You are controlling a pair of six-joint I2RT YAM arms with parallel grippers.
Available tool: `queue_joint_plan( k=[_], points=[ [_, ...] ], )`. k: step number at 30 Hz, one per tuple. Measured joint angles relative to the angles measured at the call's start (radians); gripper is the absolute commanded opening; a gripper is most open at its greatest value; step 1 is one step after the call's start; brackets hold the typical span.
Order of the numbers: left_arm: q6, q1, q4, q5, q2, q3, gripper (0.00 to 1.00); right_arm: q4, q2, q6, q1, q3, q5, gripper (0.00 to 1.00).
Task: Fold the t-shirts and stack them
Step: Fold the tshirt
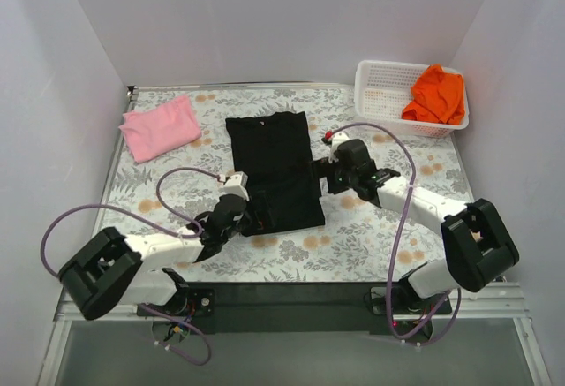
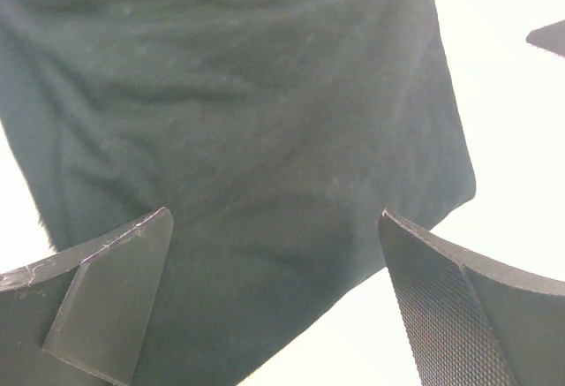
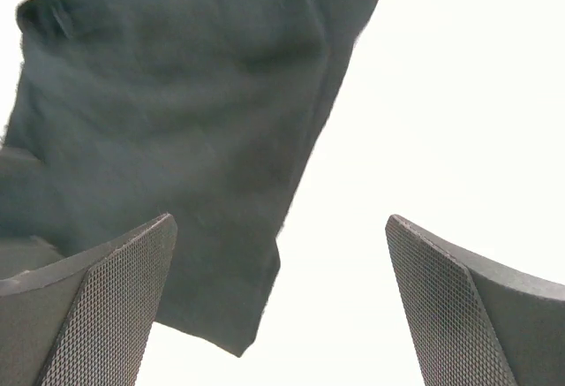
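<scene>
At the near edge of the flowered table, both arms reach inward to the black t-shirt, one from each side. The left gripper is at the shirt's near left corner. Its fingers are spread wide with nothing between them, and the wrist view shows dark cloth underneath. The right gripper is by the shirt's right edge, about halfway along. It is also spread wide and holds nothing, with one finger over the cloth and the other over bare table.

The black shirt lies flat in the middle of the table, folded into a long narrow rectangle. Its long axis runs from near to far, and the near end is shifted a little to the right. I cannot tell which end is the collar.

Farther back on the left, well apart from the black one, the pink t-shirt lies folded and turned at an angle. In the far right corner, the orange t-shirt is bunched up inside a white basket.
</scene>
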Motion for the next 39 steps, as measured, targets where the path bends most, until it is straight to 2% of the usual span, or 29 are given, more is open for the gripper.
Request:
queue_joint_plan(
  k=[6,10,15,22,39],
  points=[
    [-0.033,-0.022,-0.2,-0.068,-0.283,-0.058,0.97,-0.007,-0.066,0.052,0.071,-0.192,0.027,0.94],
    [-0.061,-0.029,-0.286,-0.108,-0.402,-0.059,0.97,-0.008,-0.179,0.082,0.074,-0.283,0.019,0.94],
    [-0.127,-0.036,-0.399,-0.128,-0.406,-0.065,0.97,0.012,-0.302,0.108,0.091,-0.31,-0.001,0.94],
    [-0.218,-0.042,-0.48,-0.151,-0.447,-0.113,0.97,0.051,-0.285,0.127,0.101,-0.342,-0.022,0.94],
    [-0.288,-0.045,-0.404,-0.12,-0.43,-0.137,0.88,0.124,-0.186,0.159,0.11,-0.377,-0.07,0.9]
  ],
)
